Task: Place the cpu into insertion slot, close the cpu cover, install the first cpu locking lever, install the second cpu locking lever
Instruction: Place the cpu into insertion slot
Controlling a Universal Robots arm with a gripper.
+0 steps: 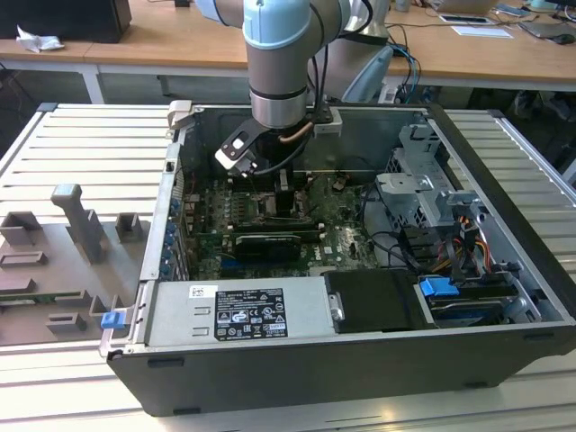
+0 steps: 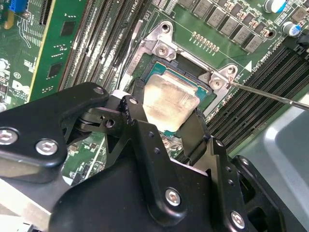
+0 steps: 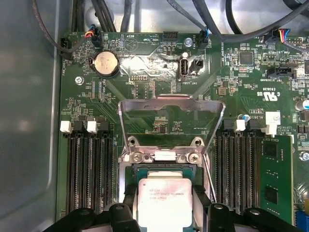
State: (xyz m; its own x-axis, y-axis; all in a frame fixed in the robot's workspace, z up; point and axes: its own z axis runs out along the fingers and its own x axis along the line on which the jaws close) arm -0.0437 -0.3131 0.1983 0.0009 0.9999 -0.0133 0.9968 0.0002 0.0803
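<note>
The cpu [image 2: 169, 99] is a pale metal-topped square chip sitting level in or just above the insertion slot [image 2: 186, 65], a dark socket with a silvery surround on the green board. My gripper [image 2: 166, 113] is shut on the cpu, with one black finger [image 2: 134, 104] against each of two opposite edges. In the first wrist view the cpu [image 3: 165, 198] lies between the fingers [image 3: 129, 195], and the cpu cover [image 3: 171, 104] stands swung up open behind the slot. A thin locking lever [image 2: 270, 95] sticks out beside the socket. In the exterior view the arm reaches down into the case over the slot [image 1: 283, 205].
Long black memory slots [image 3: 89, 169] flank the socket on both sides. A coin battery [image 3: 106, 63] and cables [image 3: 111, 14] lie beyond the cover. The grey power-supply box [image 1: 234, 310] and drive cage [image 1: 423, 180] crowd the open case. Grey fixtures [image 1: 72, 234] sit on the exterior view's left.
</note>
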